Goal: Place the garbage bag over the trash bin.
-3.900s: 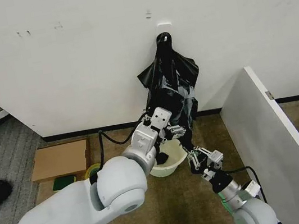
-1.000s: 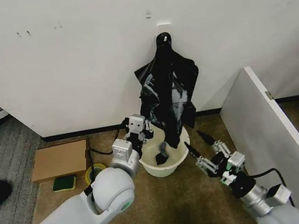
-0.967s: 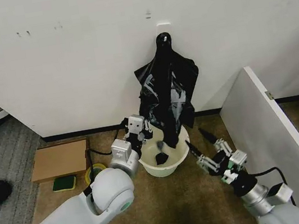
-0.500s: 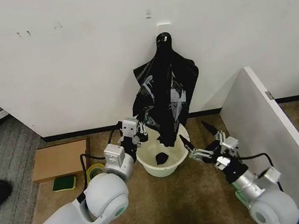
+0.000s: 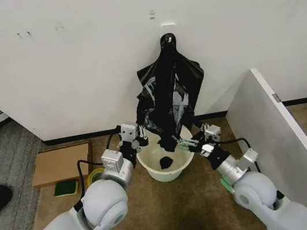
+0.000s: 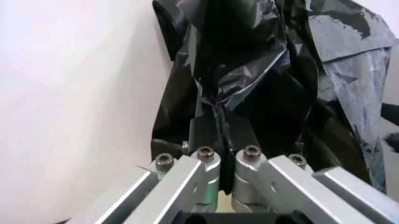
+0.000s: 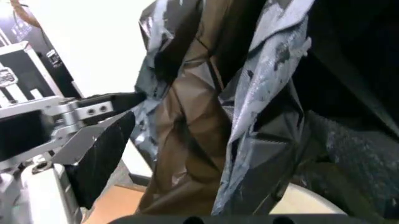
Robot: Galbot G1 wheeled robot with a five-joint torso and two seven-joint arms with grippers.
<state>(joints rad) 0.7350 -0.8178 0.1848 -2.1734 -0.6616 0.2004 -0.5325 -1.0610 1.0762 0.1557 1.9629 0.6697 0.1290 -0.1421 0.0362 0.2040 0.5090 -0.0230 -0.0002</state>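
Left gripper at the bin's left rim, fingers pressed together on a fold of the garbage bag; the left wrist view shows black plastic pinched between them. Right gripper at the right rim, fingers spread, one black pad beside the hanging plastic, not clamped on it. Bag hangs from a hook on the white wall, its lower end dipping into the trash bin. Bin stands on brown floor near the wall. Flat cardboard, a green sponge and a yellow tape roll lie left of it.
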